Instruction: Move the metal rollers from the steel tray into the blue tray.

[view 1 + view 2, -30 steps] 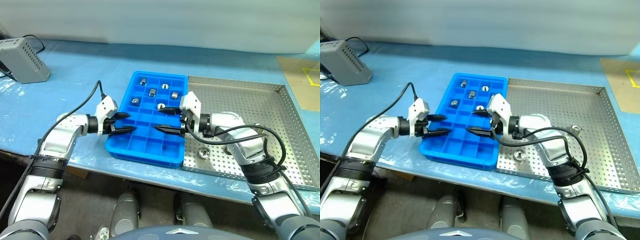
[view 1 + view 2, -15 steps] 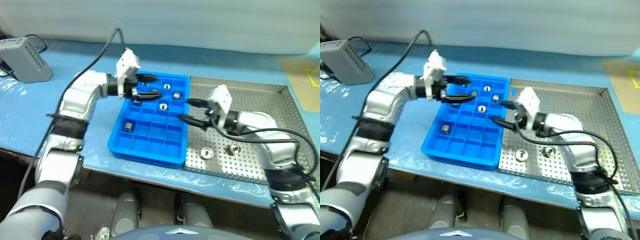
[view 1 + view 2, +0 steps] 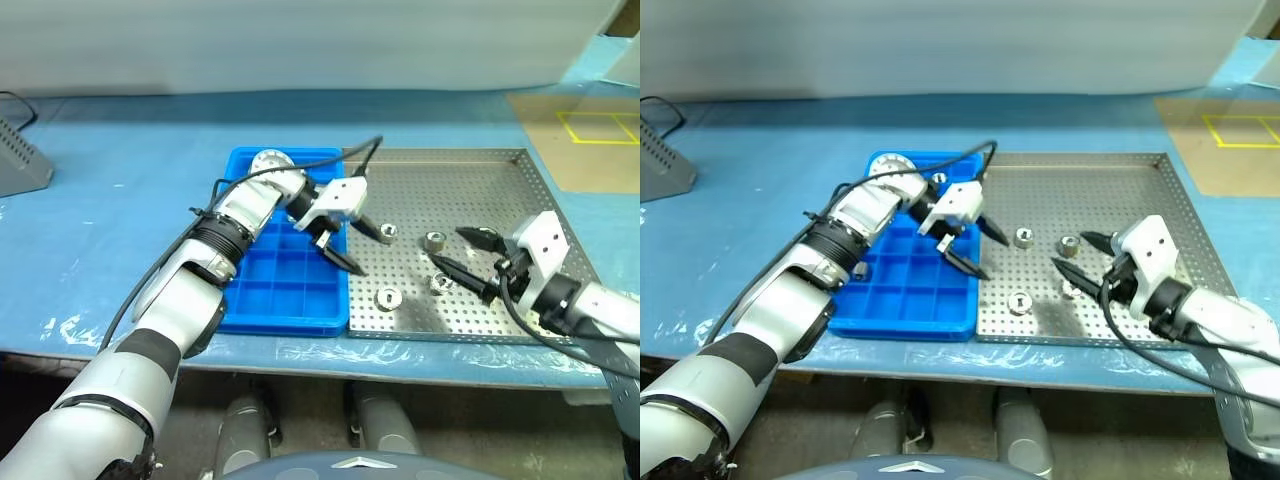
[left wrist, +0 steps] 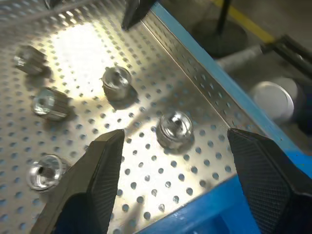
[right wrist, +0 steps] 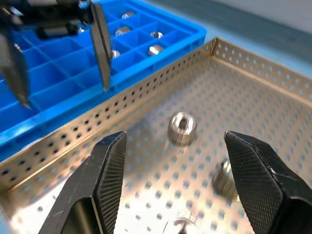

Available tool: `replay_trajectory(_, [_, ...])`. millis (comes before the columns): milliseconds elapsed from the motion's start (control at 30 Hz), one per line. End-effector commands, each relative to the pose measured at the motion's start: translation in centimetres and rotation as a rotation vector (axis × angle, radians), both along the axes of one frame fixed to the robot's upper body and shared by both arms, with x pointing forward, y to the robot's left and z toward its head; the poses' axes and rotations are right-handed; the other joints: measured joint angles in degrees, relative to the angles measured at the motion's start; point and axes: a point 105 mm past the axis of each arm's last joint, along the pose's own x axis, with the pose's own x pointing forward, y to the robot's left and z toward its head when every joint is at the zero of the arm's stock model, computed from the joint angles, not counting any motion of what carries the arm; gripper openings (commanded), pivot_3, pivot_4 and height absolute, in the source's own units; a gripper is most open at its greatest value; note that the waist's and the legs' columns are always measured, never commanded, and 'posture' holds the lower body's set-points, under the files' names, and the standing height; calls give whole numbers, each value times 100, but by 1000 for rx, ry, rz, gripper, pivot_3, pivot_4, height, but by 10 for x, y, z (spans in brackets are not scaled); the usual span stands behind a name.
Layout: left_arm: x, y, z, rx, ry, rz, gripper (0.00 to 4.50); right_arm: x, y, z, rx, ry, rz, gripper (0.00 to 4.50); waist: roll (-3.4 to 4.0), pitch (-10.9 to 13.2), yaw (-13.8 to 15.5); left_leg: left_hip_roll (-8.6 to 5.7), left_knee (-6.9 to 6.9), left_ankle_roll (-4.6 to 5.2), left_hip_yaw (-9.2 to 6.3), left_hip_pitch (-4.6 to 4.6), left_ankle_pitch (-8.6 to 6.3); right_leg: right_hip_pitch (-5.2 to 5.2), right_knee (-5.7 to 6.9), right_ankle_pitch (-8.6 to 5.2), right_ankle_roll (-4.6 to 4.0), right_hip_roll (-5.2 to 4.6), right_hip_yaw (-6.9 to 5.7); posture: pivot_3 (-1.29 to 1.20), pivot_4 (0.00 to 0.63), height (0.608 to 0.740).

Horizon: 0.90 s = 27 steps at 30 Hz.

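Observation:
The steel tray (image 3: 470,190) lies right of the blue tray (image 3: 290,290), and several metal rollers (image 3: 434,240) sit loose on its perforated floor. My left gripper (image 3: 372,253) hangs open and empty over the steel tray's left part, with one roller (image 4: 174,128) on the floor between its fingers. My right gripper (image 3: 450,248) is open and empty above the tray's middle, facing another roller (image 5: 182,127). Several more rollers (image 5: 156,48) rest in the blue tray's far compartments. My left arm covers part of that tray.
A grey box (image 3: 15,165) sits at the far left of the blue table cover. Brown board with yellow tape (image 3: 580,140) lies beyond the steel tray's right corner. A black cable (image 3: 260,178) runs along my left arm. The table's front edge is close to both trays.
The view has swung to the right. My left gripper moved from over the blue tray's far end across to the steel tray. My right gripper drew back to the right over the steel tray.

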Motion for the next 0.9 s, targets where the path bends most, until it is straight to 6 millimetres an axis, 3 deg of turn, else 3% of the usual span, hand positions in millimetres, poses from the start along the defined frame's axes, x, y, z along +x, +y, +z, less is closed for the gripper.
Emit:
replay_trajectory(33, [-1, -4, -10, 62, -79, -79, 3571, -18, 5, 4, -3, -22, -23, 3302, 0, 0, -134, 0, 10, 3, 0, -3, -5, 2, 0, 1, 5, 0, -1, -825, 150, 740])
replay_trajectory(333, [-1, -30, -27, 59, -80, -49, 3571, -27, -7, -3, 0, -23, -155, 3302, -5, -1, -842, -28, 37, 22, -21, -12, -37, 60, -102, 13, 113, -20, -18, -876, 150, 740])
replay_trajectory(567, [2, -25, -35, 109, -110, -49, 3571, -31, -17, -7, -9, -15, -177, 3302, -4, -2, -1295, -48, 39, 61, -34, -30, -54, 79, -145, 21, 124, -38, -40, -879, 150, 740])
replay_trajectory(900, [7, -17, -50, 172, -149, -20, 3571, -27, -12, -1, -5, -45, -183, 3302, -3, -2, -1550, -56, 39, 68, -61, -40, -55, 92, -161, 23, 128, -42, -62, -887, 150, 740])
